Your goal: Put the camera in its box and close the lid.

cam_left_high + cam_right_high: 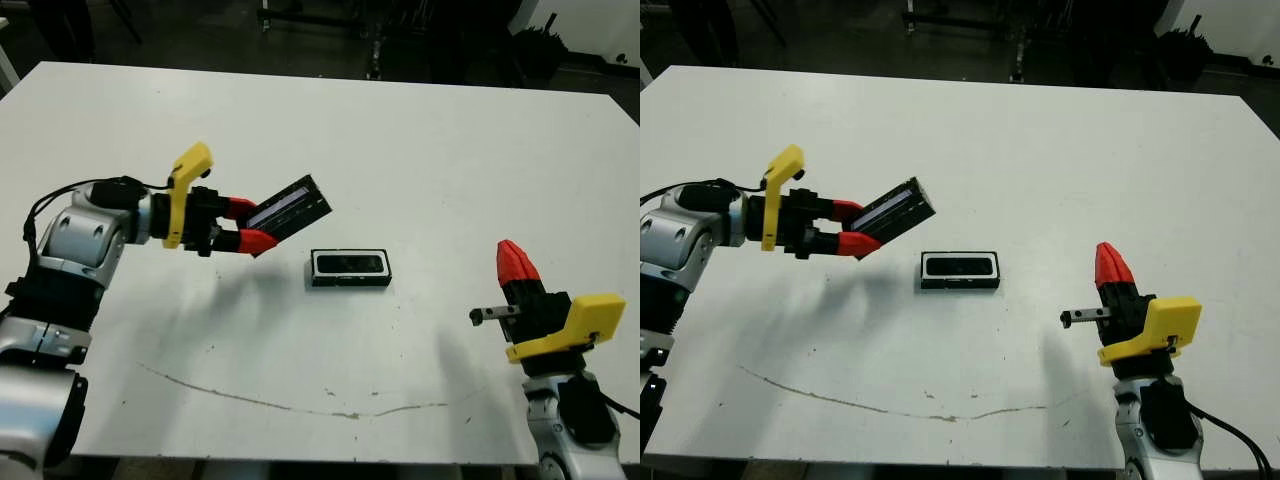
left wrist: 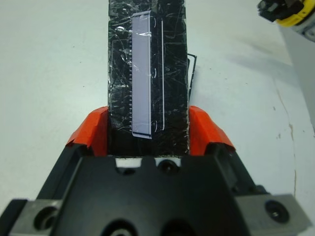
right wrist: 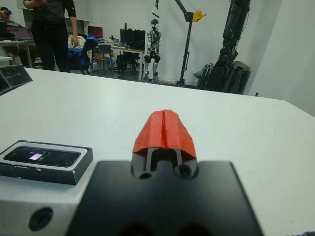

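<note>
Progress: camera, a slim glossy black bar (image 3: 45,157), is already lying inside the shallow black box with the white lining (image 1: 349,268), so the first half looks done; closing is still left.
Lid: flat glossy black slab with wrap-like reflections and a pale strip (image 1: 290,211) is hanging tilted in the air, just beside the box on the robot's left and not touching it.
Left gripper (image 1: 245,224): red fingers are clamping the lid's near end from both sides.
Right gripper (image 1: 514,262): red tips are pressing together, holding nothing, well apart from the box.
Remaining: lid probably needs levelling over the box before lowering.
Surface: white table (image 1: 400,140) is showing a thin dark scuff line near the front edge.
Room: a person is standing beyond the table, among desks, a small humanoid figure and dark equipment.
</note>
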Controlling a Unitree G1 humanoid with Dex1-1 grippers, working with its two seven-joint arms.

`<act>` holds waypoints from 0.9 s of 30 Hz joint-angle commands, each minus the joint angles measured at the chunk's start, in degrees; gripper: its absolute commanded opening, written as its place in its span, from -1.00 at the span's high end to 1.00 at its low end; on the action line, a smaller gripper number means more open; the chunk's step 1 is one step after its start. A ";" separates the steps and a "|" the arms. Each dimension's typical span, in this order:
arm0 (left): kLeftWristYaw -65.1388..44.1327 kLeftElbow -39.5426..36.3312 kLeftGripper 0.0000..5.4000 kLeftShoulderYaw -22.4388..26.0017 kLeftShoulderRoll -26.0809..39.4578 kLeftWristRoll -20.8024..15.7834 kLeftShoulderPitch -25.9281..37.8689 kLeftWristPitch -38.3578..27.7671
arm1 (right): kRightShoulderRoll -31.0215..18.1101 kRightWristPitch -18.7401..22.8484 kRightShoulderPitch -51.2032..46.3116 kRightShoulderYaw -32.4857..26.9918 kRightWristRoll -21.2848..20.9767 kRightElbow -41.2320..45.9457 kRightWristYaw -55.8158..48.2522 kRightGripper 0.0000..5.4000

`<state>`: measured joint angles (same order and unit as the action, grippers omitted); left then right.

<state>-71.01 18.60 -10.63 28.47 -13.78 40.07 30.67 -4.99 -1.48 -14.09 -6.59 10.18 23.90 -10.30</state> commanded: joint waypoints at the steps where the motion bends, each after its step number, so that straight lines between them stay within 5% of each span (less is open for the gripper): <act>1: 0.22 -0.54 -0.17 -2.29 0.19 1.29 -0.15 0.74 | -0.38 -0.06 -0.05 -0.16 -0.02 -0.61 0.19 1.00; 15: 4.32 -1.66 -0.17 -5.72 -0.98 5.11 -0.35 -3.43 | -0.35 0.48 -0.52 -0.05 1.12 -0.16 -0.38 1.00; 27: 3.19 9.29 -0.17 -8.02 -5.11 6.97 3.69 -3.65 | -0.19 0.32 -0.63 -0.03 1.85 -0.36 -0.91 1.00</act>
<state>-66.92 26.14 -18.18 23.82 -7.33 42.10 27.22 -4.92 -1.54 -14.45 -6.39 11.40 23.88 -11.17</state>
